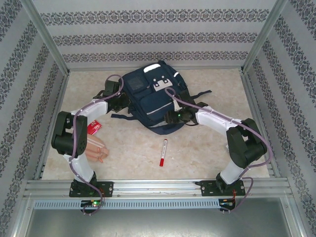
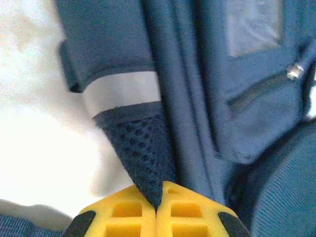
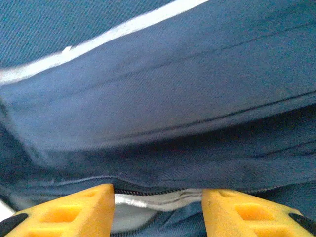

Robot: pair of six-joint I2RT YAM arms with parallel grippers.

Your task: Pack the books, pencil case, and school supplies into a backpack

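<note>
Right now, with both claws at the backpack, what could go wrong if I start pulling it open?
1. The left claw is shut on just the tip of a mesh pocket of the backpack; a pull could slip it free.
2. The right claw stands open over the zipper under a fold; closing may catch only loose cloth.
3. The book and pencil case lie close by the left arm; a swing might knock them.

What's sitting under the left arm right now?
A red-printed corner of the book pokes out beside the left arm, and the peach pencil case lies partly beneath it. The arm covers the rest of both.
</note>
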